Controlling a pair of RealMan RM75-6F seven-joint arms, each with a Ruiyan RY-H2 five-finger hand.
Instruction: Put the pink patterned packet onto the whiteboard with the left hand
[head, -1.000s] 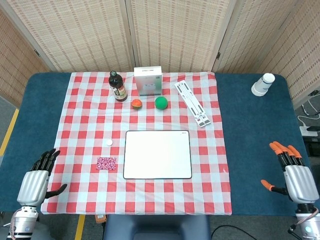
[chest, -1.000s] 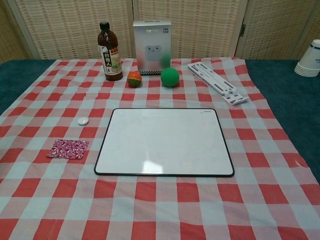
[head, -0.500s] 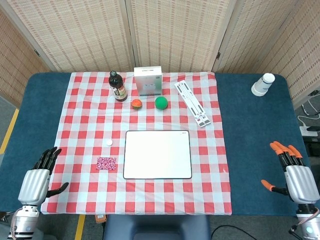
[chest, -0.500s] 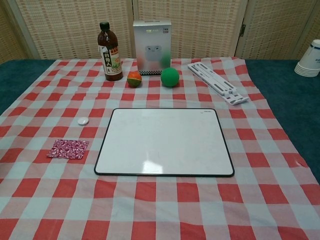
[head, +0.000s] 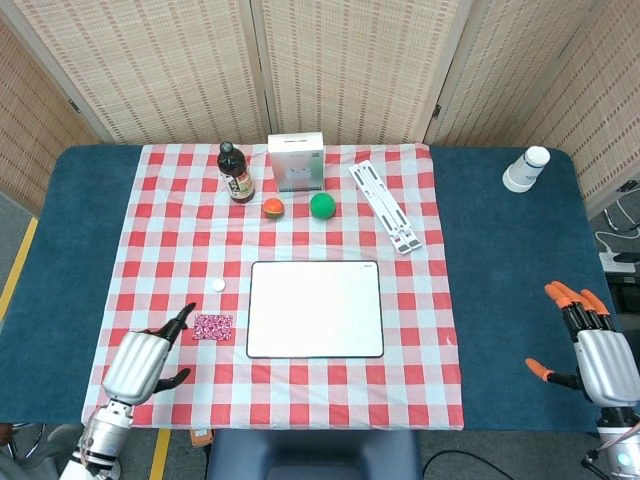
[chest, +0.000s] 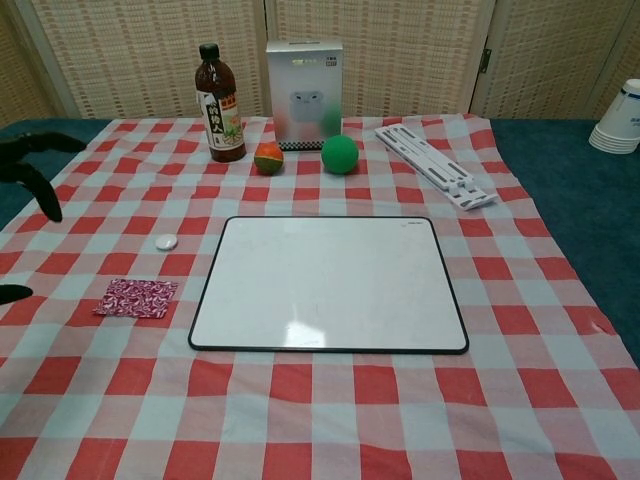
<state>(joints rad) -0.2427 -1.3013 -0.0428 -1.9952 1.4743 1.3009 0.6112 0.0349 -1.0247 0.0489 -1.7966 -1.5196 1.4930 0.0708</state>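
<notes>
The pink patterned packet (head: 212, 327) (chest: 137, 298) lies flat on the checked cloth, just left of the whiteboard (head: 315, 308) (chest: 330, 283). My left hand (head: 146, 361) hovers over the cloth's front left part, a little left of and nearer than the packet, fingers apart and empty; its dark fingertips (chest: 28, 165) enter the chest view at the left edge. At the table's front right, over the blue cover, my right hand (head: 592, 348) stays open and holds nothing.
At the back stand a dark sauce bottle (head: 236, 174), a white box (head: 296, 163), an orange ball (head: 273, 208), a green ball (head: 322, 206) and a white slatted strip (head: 385, 205). A small white cap (head: 218, 285) lies behind the packet. Stacked paper cups (head: 526, 169) sit far right.
My left hand has moved right from the table's left edge to over the cloth, close to the packet, and now shows in the chest view. The right hand has hardly shifted.
</notes>
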